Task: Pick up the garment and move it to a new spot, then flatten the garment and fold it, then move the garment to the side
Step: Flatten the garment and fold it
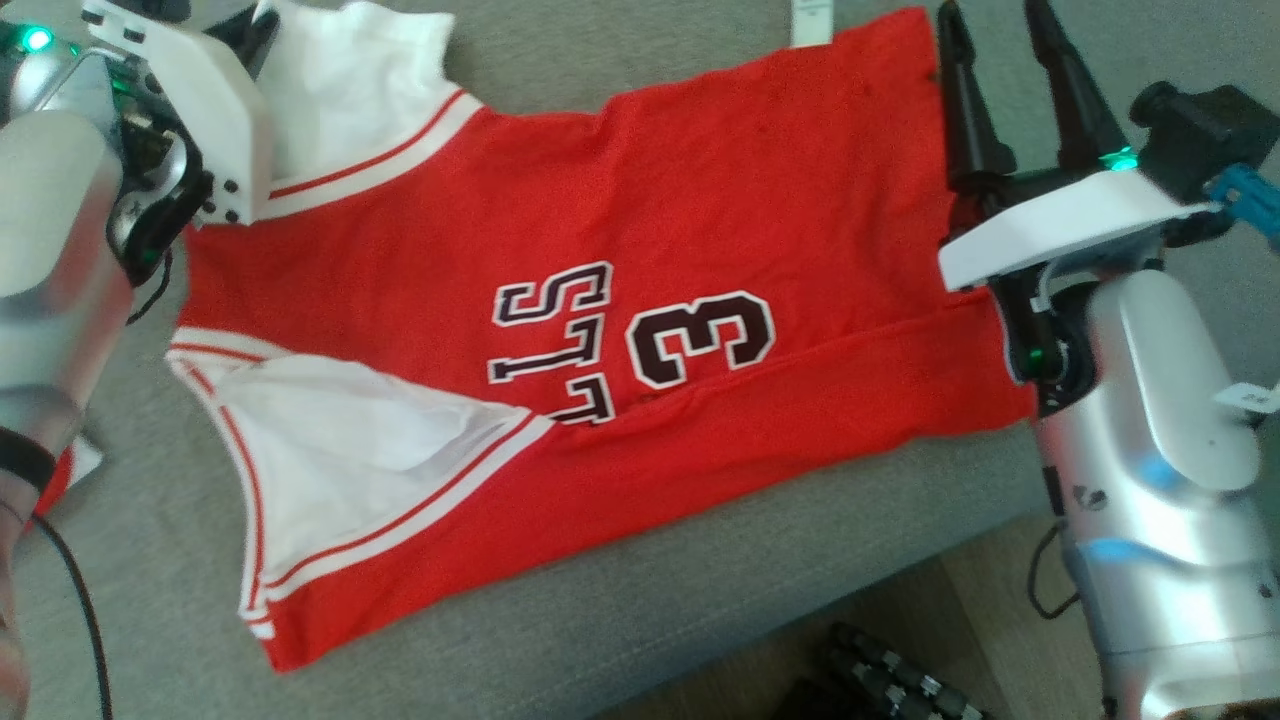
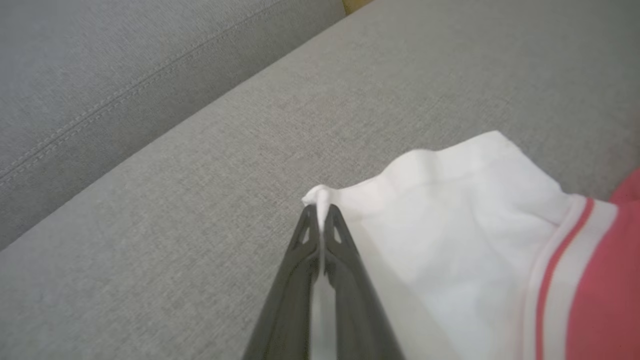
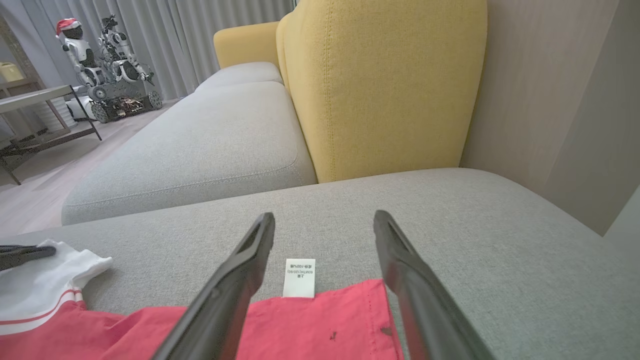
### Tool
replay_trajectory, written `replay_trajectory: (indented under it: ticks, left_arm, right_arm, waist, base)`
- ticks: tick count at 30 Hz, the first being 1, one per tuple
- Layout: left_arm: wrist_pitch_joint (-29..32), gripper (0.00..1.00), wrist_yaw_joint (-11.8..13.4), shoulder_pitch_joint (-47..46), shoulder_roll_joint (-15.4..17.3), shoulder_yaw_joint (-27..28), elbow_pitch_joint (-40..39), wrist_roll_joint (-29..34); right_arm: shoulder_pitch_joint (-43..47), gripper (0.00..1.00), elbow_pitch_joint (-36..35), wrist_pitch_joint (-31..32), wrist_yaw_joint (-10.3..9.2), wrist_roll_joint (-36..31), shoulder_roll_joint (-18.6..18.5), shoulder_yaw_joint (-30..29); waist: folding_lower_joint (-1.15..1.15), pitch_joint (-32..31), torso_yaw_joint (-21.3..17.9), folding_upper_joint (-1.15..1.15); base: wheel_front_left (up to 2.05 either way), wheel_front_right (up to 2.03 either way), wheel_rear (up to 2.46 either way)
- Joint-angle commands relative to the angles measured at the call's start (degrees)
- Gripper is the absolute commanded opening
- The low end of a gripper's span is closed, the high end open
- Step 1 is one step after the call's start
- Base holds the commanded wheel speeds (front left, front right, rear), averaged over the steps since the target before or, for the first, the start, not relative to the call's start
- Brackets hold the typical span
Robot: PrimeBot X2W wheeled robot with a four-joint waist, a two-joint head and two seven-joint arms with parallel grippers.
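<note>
Head view: the red shirt (image 1: 600,330) lies flat on the sofa (image 1: 600,620), its hem (image 1: 925,150) just left of the right hand (image 1: 997,30), whose fingers (image 1: 965,100) stand wide. Left wrist view: the left hand (image 2: 320,212) pinches the white sleeve (image 2: 450,225) tip. Right wrist view: the hem lies under the wide fingers, a tag (image 3: 299,277) between them

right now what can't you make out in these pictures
Left gripper: in the head view its white wrist cover hides part of the fingers and the pinched sleeve tip.
Tag by the shirt hem: print too small to read, right wrist view.
Lettering: the lowest letter runs under a fold, head view.
Right gripper: whether its open fingers touch the hem is unclear.
Dark thing: cut off by the head view's bottom edge.
</note>
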Motion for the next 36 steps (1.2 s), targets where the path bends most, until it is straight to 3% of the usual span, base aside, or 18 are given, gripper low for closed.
replay_trajectory:
  ticks: [1, 9, 19, 26, 36]
  left_arm:
    - [-2.7, 0.00, 0.1, -4.2, 2.3, 1.1, -2.3, -1.4]
    - [-10.0, 0.00, 0.1, -3.1, 2.1, 1.4, -6.6, -6.7]
    - [-13.5, 0.00, 0.1, 0.4, 0.9, -0.6, -13.3, -7.7]
    - [-13.3, 0.00, 1.0, 0.9, 0.1, -2.3, -16.6, -6.3]
    - [-13.2, 0.00, 1.8, 0.6, 0.2, -2.4, -19.7, -6.4]
  right_arm:
    - [-1.3, 1.00, -1.4, 0.7, 0.11, -0.7, -0.5, -0.4]
    - [-2.2, 1.00, 1.1, 5.6, 0.11, 0.3, -4.2, -2.0]
    - [-4.1, 1.00, 8.5, 12.7, 0.11, 2.8, -10.5, -3.2]
    - [-7.8, 1.00, 15.9, 17.0, 0.11, 3.2, -13.6, -3.8]
    - [-13.0, 1.00, 25.4, 17.0, 0.11, 2.4, -15.3, -3.6]
  waist:
    - [0.00, -0.8, 1.9, 0.00]
    - [0.00, -3.3, 7.7, 0.00]
    - [0.00, -4.6, 13.0, 0.00]
    - [0.00, -3.2, 14.7, 0.00]
    - [0.00, -1.6, 15.7, 0.00]
  base:
    - [0.00, 0.00, 0.00]
    - [0.00, 0.00, 0.00]
    - [0.00, 0.00, 0.00]
    - [0.00, 0.00, 0.00]
    - [0.00, 0.00, 0.00]
